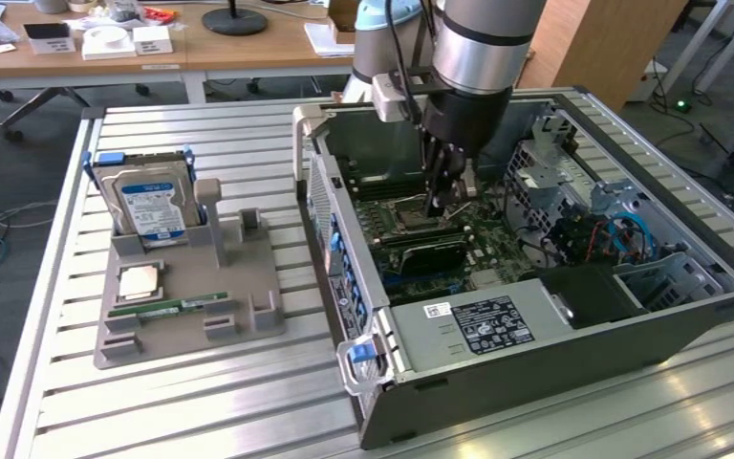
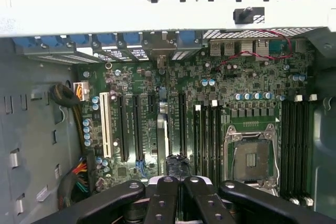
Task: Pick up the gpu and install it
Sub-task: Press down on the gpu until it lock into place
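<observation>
Exterior view: a grey holder (image 1: 188, 296) lies on the slatted table (image 1: 150, 411), at 9 o'clock from the open PC case (image 1: 533, 382). On the holder, a hard drive (image 1: 150, 206) stands upright with a blue label whose print is too small to read. A CPU (image 1: 138, 280) and a RAM stick (image 1: 169, 308) lie at 6 o'clock from it. On the power supply (image 1: 469, 320) at the case's near end sit a black-and-white label and a small white sticker, neither legible. The arm (image 1: 476, 48) reaches down into the case from 12 o'clock. The gripper (image 1: 443, 203) hangs low over the motherboard (image 1: 501, 253), its fingers drawn together. The gpu (image 1: 424, 253), dark-faced, stands in the board just at 6 o'clock from the fingertips.

Wrist view: no writing on the motherboard (image 2: 252, 82) can be read. The gripper (image 2: 176, 180) shows black fingers (image 2: 163, 198) closed narrow. The gpu (image 2: 162, 140) is seen edge-on in a slot, between the white slot (image 2: 106, 124) and the CPU socket (image 2: 251, 156), just beside the fingertips. Whether they pinch or touch it I cannot tell.
</observation>
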You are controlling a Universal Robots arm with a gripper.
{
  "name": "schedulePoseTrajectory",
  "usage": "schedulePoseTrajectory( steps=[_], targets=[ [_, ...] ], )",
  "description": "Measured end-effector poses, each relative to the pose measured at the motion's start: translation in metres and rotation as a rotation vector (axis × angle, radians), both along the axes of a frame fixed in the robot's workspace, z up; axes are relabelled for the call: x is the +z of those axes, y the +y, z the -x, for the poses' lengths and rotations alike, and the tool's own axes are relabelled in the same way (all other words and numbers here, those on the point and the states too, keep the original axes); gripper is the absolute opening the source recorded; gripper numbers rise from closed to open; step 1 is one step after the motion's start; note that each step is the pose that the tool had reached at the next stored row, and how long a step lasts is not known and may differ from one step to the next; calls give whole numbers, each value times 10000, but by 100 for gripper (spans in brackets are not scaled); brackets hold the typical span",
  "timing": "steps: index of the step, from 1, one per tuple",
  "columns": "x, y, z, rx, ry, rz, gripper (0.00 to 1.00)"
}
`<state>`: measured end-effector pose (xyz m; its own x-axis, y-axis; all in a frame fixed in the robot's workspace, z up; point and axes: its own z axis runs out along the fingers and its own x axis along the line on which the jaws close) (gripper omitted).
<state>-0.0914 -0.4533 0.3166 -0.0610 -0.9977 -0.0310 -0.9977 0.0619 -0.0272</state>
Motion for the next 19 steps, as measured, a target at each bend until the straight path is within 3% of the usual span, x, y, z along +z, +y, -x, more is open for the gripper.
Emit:
schedulePoseTrajectory(
  steps=[5,12,19],
  targets=[
    [5,0,-41,0,13,4,11],
    [88,0,-44,-1,54,7,11],
    [92,0,-44,0,56,7,11]
  ],
)
